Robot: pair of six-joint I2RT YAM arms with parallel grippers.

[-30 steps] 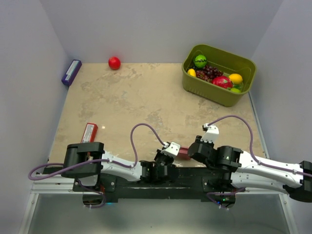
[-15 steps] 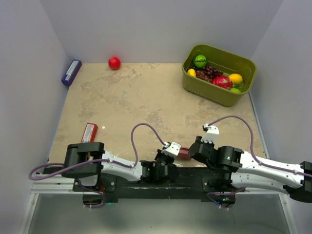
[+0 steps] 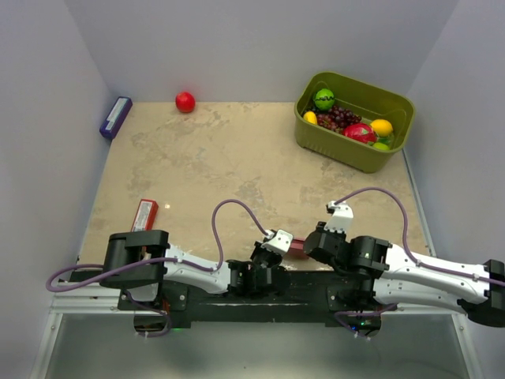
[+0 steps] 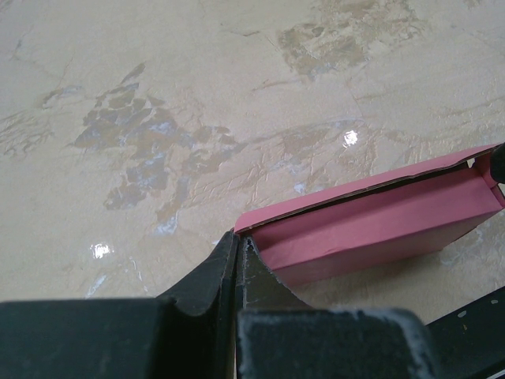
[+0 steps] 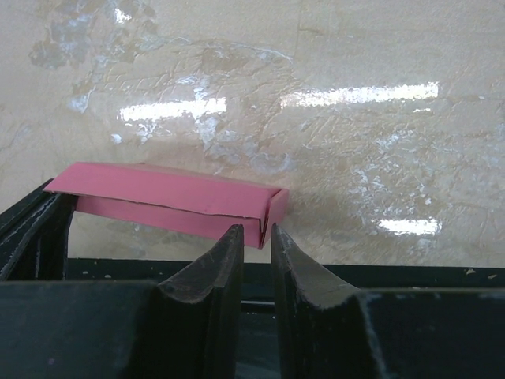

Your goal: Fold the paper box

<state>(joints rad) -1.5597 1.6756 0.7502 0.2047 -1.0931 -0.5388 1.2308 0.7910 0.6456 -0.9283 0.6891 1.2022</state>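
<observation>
Cardboard likely light, crease-prone; left gripper (image 4: 235, 241) pinching paper box (image 4: 371, 229) corner, right gripper (image 5: 255, 231) slightly spread around opposite end; hold wall edges.

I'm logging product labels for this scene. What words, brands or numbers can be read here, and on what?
Red packet: any print is too small to read.
Purple box by the left wall: too blurred to read.
Paper box: plain pink, no text showing.
So no legible text in any view.
</observation>
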